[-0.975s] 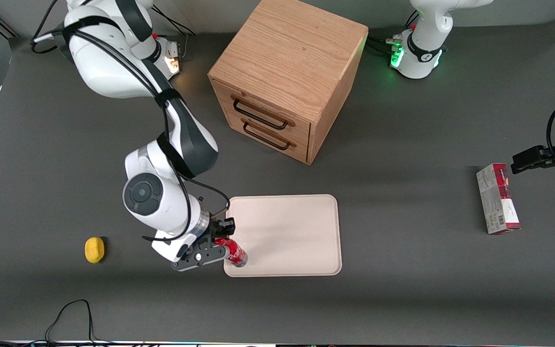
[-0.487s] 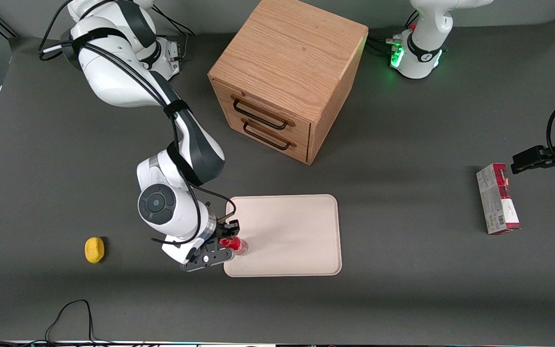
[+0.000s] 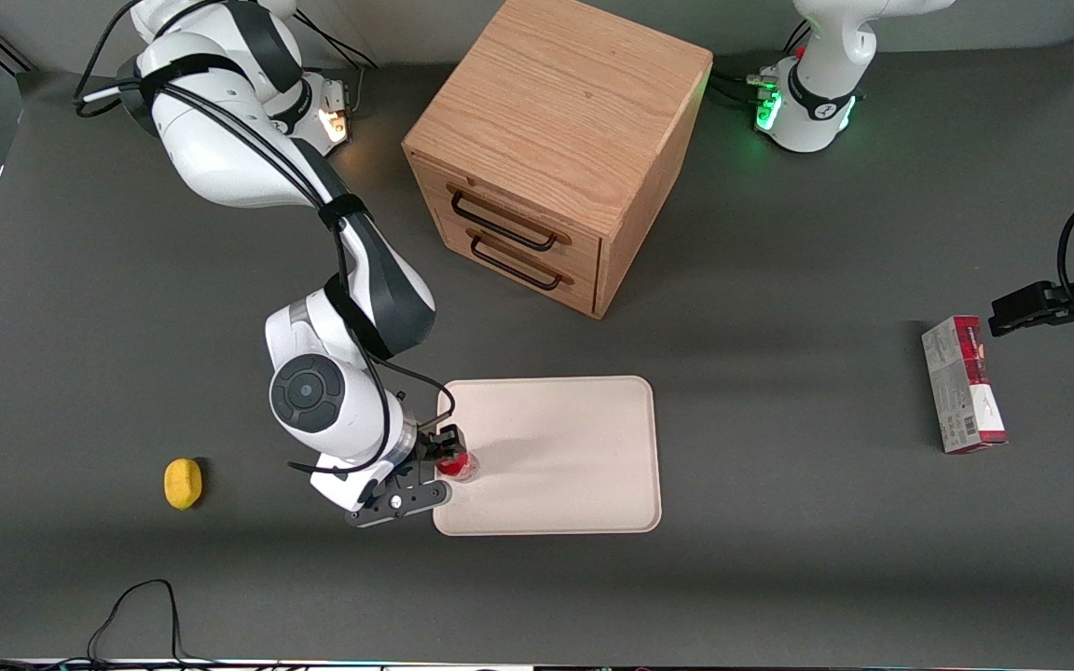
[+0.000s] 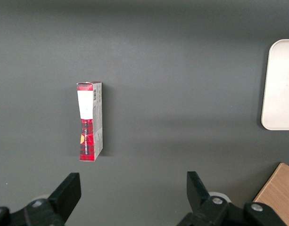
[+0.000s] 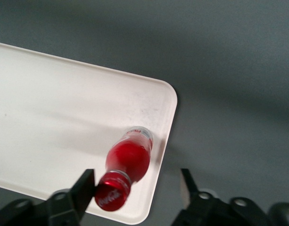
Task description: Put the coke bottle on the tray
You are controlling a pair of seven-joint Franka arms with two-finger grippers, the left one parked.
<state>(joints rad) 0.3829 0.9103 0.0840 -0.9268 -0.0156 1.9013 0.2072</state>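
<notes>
The coke bottle, small and red with a red cap, stands upright on the cream-white tray, close to the tray's rim at the working arm's end. In the right wrist view the bottle stands on the tray near a rounded corner. My right gripper is open above the bottle. Its fingers stand wide apart on either side of the bottle, with the red cap close beside one finger. The gripper holds nothing.
A wooden drawer cabinet stands farther from the front camera than the tray. A yellow lemon lies toward the working arm's end. A red-and-grey carton lies toward the parked arm's end and shows in the left wrist view.
The gripper held the tilted bottle near the tray's rim, the bottle came upright, and the fingers opened and let it go.
</notes>
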